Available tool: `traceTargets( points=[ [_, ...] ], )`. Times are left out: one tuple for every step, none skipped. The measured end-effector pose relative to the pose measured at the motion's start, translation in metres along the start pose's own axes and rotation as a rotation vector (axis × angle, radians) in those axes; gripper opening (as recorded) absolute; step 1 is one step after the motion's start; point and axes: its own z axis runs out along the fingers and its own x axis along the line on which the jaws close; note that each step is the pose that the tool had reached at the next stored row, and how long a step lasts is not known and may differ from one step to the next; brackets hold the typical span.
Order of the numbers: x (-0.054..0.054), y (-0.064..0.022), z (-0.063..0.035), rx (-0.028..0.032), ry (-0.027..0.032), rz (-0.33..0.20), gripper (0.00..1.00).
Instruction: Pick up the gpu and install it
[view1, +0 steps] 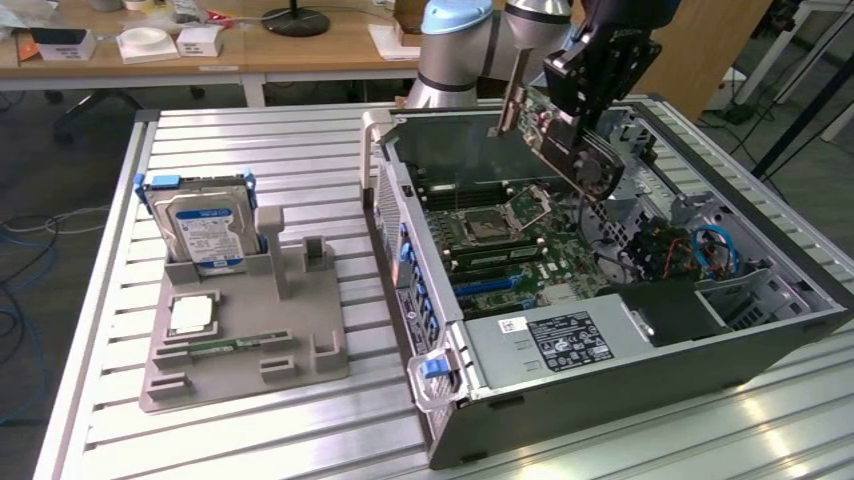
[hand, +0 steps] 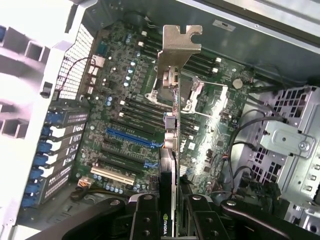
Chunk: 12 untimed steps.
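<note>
fixture (view1: 240, 370) on the exterior view's left carried the silver hard drive (view1: 200, 225) with blue rails and a narrow memory stick (view1: 220, 348), both well apart from the work. to the right of it, the open computer case (view1: 641, 395) lay on its side with the motherboard (view1: 514, 250) facing up. over the case's far part hung the gripper (view1: 571, 112), its claw clamped on the gpu (view1: 554, 135) with a finger on each flat face. the card was in the air, above the board and touching nothing but the fingers.

the wrist view looked down the card edge-on. its long axis ran away from the claw, and the metal bracket (hand: 177, 47) was at the far end. in the exterior view that axis sloped, bracket end high. the green face seemed to look toward that view's left, though i could not be sure.

i judged the carry needed care. the long axis lay across the blue slot (hand: 130, 137) rather than along it. to do this well i would turn the card slowly, level it, and bring the bracket toward the wall with the blue clips (hand: 42, 150), keeping it clear of the cables.
</note>
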Motion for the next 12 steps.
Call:
traceTargets(
  points=[
    [0.0,0.0,0.0,-0.0002,0.0001,-0.008,0.26],
    [0.0,0.0,0.0,-0.0004,0.0001,-0.016,0.26],
    [0.0,0.0,0.0,-0.0006,0.0001,-0.023,0.26],
    [0.0,0.0,0.0,-0.0008,0.0002,-0.03,0.26],
    [0.0,0.0,0.0,-0.0009,0.0002,-0.036,0.26],
    [0.0,0.0,0.0,-0.0012,0.0003,-0.044,0.26],
    [0.0,0.0,0.0,-0.0014,0.0003,-0.05,0.26],
    [0.0,0.0,0.0,-0.0016,0.0003,-0.057,0.26],
    [0.0,0.0,0.0,-0.0018,0.0003,-0.063,0.26],
    [0.0,0.0,0.0,-0.0019,0.0004,-0.07,0.26],
    [0.0,0.0,0.0,-0.0021,0.0004,-0.076,0.26],
    [0.0,0.0,0.0,-0.0022,0.0005,-0.082,0.26]
  ],
)
